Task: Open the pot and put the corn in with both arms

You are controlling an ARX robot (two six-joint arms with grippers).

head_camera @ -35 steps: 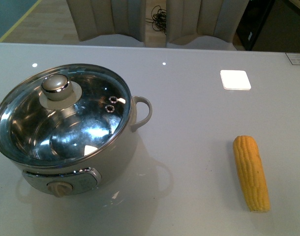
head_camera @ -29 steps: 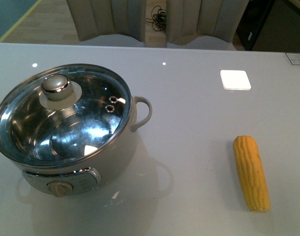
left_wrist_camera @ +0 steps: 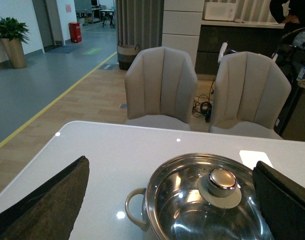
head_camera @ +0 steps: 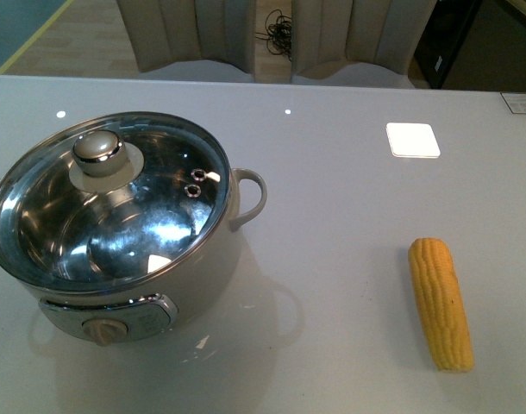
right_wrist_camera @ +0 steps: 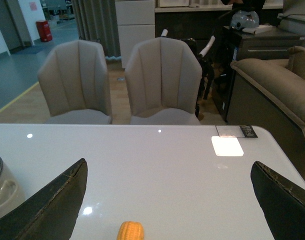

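Cream-white round electric pot [head_camera: 203, 285] stands by the glossy white bench's [head_camera: 332, 155] near-left corner, its glass lid [head_camera: 151, 216] on, so every step remains. A yellow tapered corn cob [head_camera: 441, 304] lies toward the near-right corner, long axis near-to-far, rounded tip toward the far edge. The left claw [left_wrist_camera: 170, 165] is held level, wide and empty, short of the pot on the near side. The right claw [right_wrist_camera: 167, 164], wide and empty, is held level and high, short of the cob on the near side.

No writing can be read in any view.
The small printed label [head_camera: 521, 103] at the far right edge of the glossy white table [head_camera: 349, 259] carries dark marks too fine to make out. The shiny steel control panel [head_camera: 147, 319] on the round cream-white electric pot [head_camera: 216, 272] shows only faint, illegible markings. The pink sign [left_wrist_camera: 68, 8] on a distant wall is too small to read.
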